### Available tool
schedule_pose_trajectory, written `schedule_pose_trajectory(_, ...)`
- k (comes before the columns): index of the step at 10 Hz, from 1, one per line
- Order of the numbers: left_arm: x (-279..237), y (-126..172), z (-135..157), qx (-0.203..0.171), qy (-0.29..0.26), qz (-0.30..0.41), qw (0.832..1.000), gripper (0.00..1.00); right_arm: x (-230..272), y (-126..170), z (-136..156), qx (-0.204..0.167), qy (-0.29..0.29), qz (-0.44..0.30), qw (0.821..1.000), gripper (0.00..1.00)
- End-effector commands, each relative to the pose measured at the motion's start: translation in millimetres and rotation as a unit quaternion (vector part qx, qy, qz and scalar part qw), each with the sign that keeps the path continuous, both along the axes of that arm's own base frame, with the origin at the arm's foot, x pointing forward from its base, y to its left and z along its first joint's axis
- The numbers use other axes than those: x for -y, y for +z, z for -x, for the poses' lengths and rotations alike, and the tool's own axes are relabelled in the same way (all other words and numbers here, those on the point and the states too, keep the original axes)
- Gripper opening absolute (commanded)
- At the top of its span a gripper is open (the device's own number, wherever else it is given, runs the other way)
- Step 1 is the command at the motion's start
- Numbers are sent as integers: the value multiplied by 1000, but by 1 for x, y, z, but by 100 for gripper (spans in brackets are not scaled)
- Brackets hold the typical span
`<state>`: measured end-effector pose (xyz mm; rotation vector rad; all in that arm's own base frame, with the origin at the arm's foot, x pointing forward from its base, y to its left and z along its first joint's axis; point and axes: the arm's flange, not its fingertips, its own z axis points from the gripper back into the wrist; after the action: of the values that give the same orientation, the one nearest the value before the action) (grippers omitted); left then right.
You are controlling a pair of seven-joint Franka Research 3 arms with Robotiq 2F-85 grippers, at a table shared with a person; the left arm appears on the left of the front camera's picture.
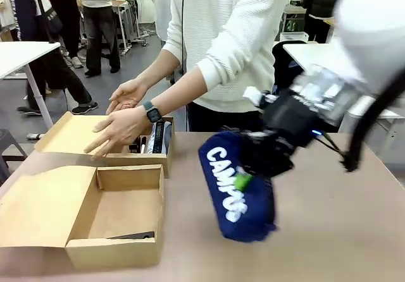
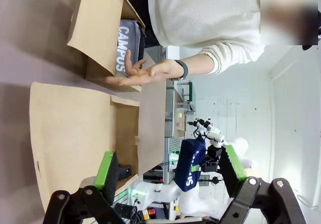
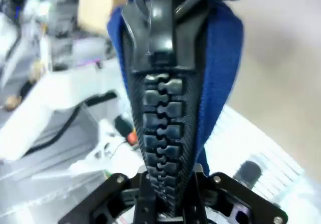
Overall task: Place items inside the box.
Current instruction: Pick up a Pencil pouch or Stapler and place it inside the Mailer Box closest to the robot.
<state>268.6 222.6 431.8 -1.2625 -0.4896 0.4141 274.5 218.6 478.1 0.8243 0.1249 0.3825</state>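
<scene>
The navy zip pouch [image 1: 229, 200] hangs at three o'clock from the open near box [image 1: 114, 247], well above the table [image 1: 342, 231] and not touching it. The right gripper [image 1: 248, 176] pinches it along the zip, jaws nearly together. The pouch is soft and light and sags below the grip, so the stiff zip ridge is the surest hold. The left gripper [image 2: 169, 168] stands spread and empty. A person's hand [image 1: 120, 129] rests on the far box [image 1: 136, 163] at eleven o'clock.

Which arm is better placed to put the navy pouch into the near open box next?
Right. The right gripper is shut on the navy pouch, to the right of the near box. The left gripper is open and holds nothing, so it would first have to take the pouch.
</scene>
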Motion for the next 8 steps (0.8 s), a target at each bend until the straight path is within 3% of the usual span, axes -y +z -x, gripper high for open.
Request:
schedule_pose_trajectory(1, -1, 0, 1, 11, -3, 2, 1000, 100, 70, -24, 28, -21, 27, -104, 994, 0)
schedule_pose_trajectory(3, -1, 0, 1, 11, -3, 2, 1000, 100, 84, -34, 46, 0, 6, -126, 992, 0)
schedule_pose_trajectory(4, -1, 0, 1, 11, -3, 2, 1000, 100, 83, -37, 41, -20, -7, -122, 992, 0)
schedule_pose_trajectory(5, -1, 0, 1, 11, -3, 2, 1000, 100, 78, -36, 32, -47, -33, -120, 991, 0)
schedule_pose_trajectory(6, -1, 0, 1, 11, -3, 2, 1000, 100, 87, 1, 1, -9, 11, -117, 993, 0)
schedule_pose_trajectory(8, -1, 0, 1, 11, -3, 2, 1000, 100, 89, -8, -4, -26, -7, -109, 994, 6)
